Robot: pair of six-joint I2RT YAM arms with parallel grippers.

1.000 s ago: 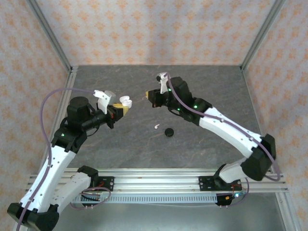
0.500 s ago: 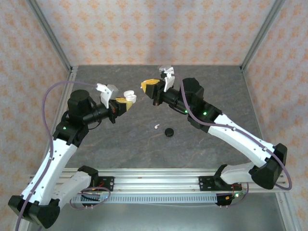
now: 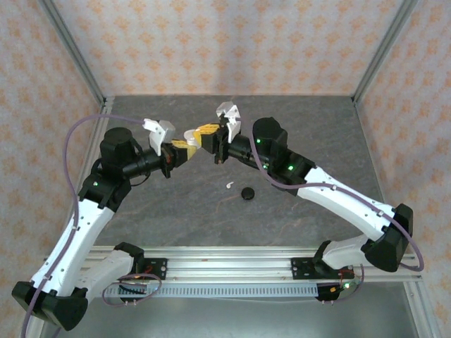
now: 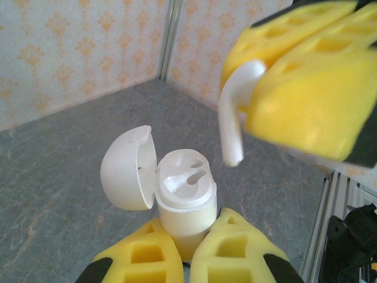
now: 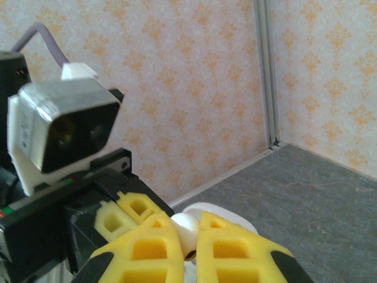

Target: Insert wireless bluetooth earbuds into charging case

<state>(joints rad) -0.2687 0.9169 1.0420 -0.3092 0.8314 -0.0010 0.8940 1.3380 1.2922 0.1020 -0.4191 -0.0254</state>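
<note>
Here the left pincer (image 4: pixel 186 244) clamps the open white charging case (image 4: pixel 184 197) above the bench (image 3: pixel 176 211), while the right pincer (image 5: pixel 189 239) pinches a white earbud (image 4: pixel 231 115) just over it; another white earbud (image 3: pixel 230 185) lies on the bench beside a black round piece (image 3: pixel 247 193)

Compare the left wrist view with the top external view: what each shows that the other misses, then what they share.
Left wrist: the open white case shows empty sockets, and the held earbud hangs stem-down near them, not yet in. Top external: a loose white earbud and a small black round object lie on the table. Both: the left gripper grips the case while the right gripper holds its earbud close to it.
</note>
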